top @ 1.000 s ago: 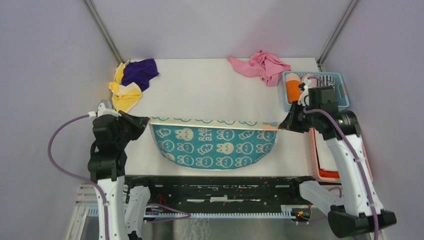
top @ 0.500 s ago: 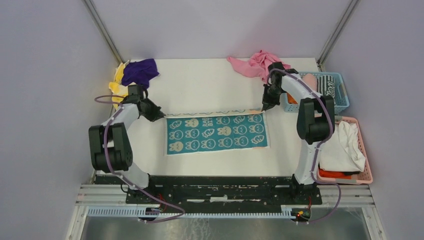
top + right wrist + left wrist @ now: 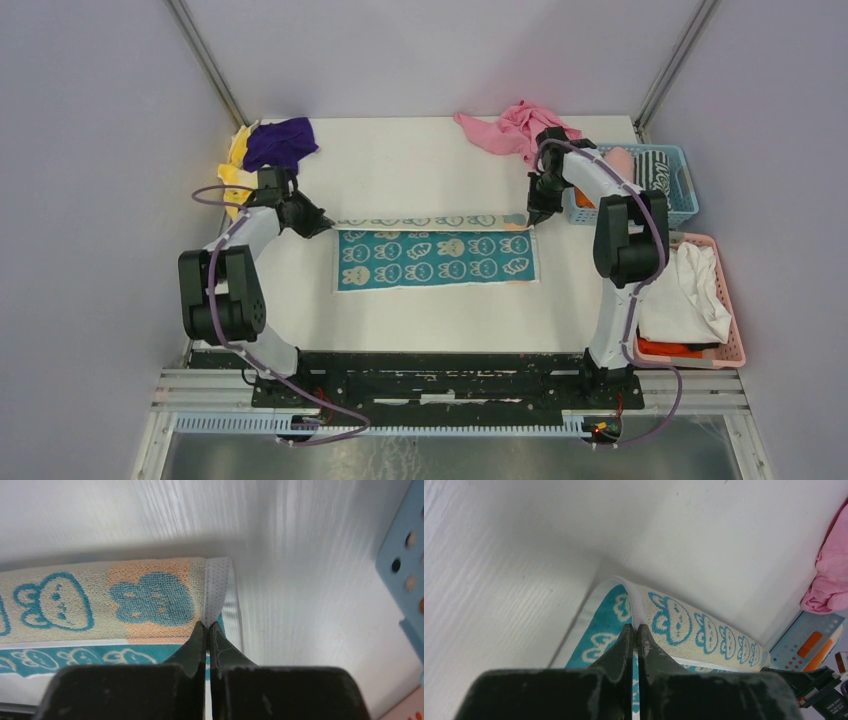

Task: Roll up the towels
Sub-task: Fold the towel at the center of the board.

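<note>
The teal-and-white towel (image 3: 437, 258) lies flat mid-table, with its far edge turned over into a pale strip of cartoon faces (image 3: 684, 627). My left gripper (image 3: 318, 224) is shut on the strip's left corner (image 3: 634, 628). My right gripper (image 3: 533, 217) is shut on the right corner (image 3: 207, 625), beside the white hem tab (image 3: 216, 587). The yellow towel (image 3: 240, 180) and the purple towel (image 3: 281, 143) lie crumpled at the far left. The striped towel (image 3: 657, 163) sits in the blue basket (image 3: 686, 205).
A pink cloth (image 3: 520, 128) lies crumpled at the far edge, just behind my right arm. The blue basket also holds an orange item (image 3: 585, 180). A pink basket (image 3: 730, 345) at the right edge holds white fabric (image 3: 685, 290).
A second ago both arms held the teal towel hanging at the near side. They have carried it out, laid it flat, and drawn its far edge back over itself.
</note>
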### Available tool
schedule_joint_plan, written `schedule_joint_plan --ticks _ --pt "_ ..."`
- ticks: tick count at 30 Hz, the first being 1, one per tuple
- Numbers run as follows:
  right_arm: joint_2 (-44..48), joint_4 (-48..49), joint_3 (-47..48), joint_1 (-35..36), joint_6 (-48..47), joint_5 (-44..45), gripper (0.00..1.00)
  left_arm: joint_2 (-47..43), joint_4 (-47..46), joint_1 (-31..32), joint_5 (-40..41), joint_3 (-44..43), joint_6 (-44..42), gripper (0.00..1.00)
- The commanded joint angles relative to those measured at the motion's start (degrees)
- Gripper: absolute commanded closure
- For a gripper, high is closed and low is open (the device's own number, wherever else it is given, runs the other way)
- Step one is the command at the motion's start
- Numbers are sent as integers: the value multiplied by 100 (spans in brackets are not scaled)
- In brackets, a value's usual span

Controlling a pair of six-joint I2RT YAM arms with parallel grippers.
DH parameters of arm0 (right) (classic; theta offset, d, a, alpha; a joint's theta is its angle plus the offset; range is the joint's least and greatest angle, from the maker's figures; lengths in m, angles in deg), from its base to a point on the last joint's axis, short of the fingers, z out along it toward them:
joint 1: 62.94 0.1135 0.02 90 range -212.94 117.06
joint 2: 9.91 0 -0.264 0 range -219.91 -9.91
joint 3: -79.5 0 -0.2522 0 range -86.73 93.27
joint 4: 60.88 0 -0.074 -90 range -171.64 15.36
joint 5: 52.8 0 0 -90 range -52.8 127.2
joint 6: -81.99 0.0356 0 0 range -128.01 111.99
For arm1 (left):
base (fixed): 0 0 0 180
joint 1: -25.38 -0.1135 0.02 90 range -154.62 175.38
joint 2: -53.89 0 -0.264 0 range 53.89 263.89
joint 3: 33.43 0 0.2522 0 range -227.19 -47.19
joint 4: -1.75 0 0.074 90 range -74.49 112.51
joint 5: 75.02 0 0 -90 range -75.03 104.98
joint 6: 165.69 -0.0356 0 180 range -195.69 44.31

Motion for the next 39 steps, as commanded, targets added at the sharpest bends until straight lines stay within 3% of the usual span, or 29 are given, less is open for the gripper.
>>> schedule_joint_plan --ticks 1,10,14,24,39 --pt "1005 -161 -810 -79 107 288 100 -937 73 -23 30 596 -102 97" --pt "2353 108 -2356 -80 270 314 98 -2798 634 -29 603 1803 -152 97" --pt "2843 258 -3032 -76 380 70 97 -3209 571 -24 696 2357 35 97" --pt "3205 755 -4433 -76 664 -162 94 -2811 208 -26 732 2927 153 97" --pt "3389 890 -5013 -76 1074 -712 94 -2316 19 -20 670 2892 159 97"
